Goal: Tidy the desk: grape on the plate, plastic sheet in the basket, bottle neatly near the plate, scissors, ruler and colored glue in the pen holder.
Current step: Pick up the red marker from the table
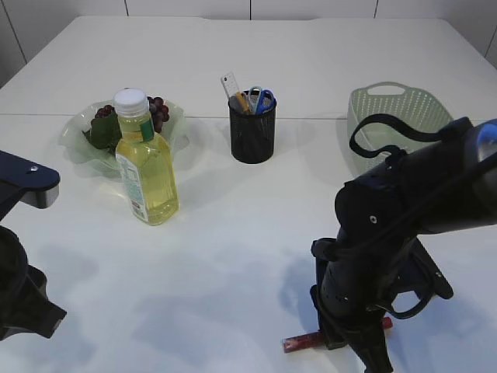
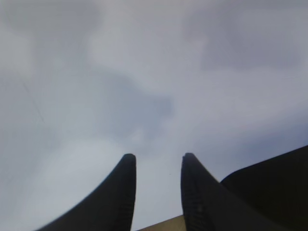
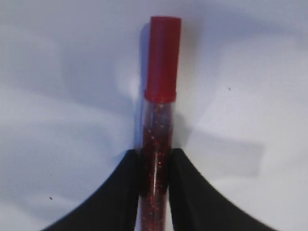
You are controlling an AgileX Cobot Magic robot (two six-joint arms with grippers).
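The right gripper [image 3: 155, 166] stands low over the white table [image 1: 233, 256], its two black fingers [image 3: 125, 192] pressed against either side of a clear tube of red glitter glue with a red cap [image 3: 160, 91]. The tube lies flat on the table near the front edge, its ends showing on both sides of the arm in the exterior view [image 1: 301, 342]; whether it is lifted off the surface cannot be told. The left gripper [image 2: 158, 166] hangs above bare tabletop with its curved black fingers partly apart and nothing between them.

Farther back on the left, a pale green glass plate with a wavy rim [image 1: 78, 144] carries a bunch of dark purple grapes [image 1: 158, 113]. Just in front of it stands an upright clear plastic bottle of yellow liquid with a white cap [image 1: 145, 167]. Near the middle, a black mesh pen holder [image 1: 252, 134] holds blue-handled scissors [image 1: 262, 99] and a white ruler [image 1: 231, 84], both leaning. A light green perforated plastic basket [image 1: 404, 109] sits at the right.
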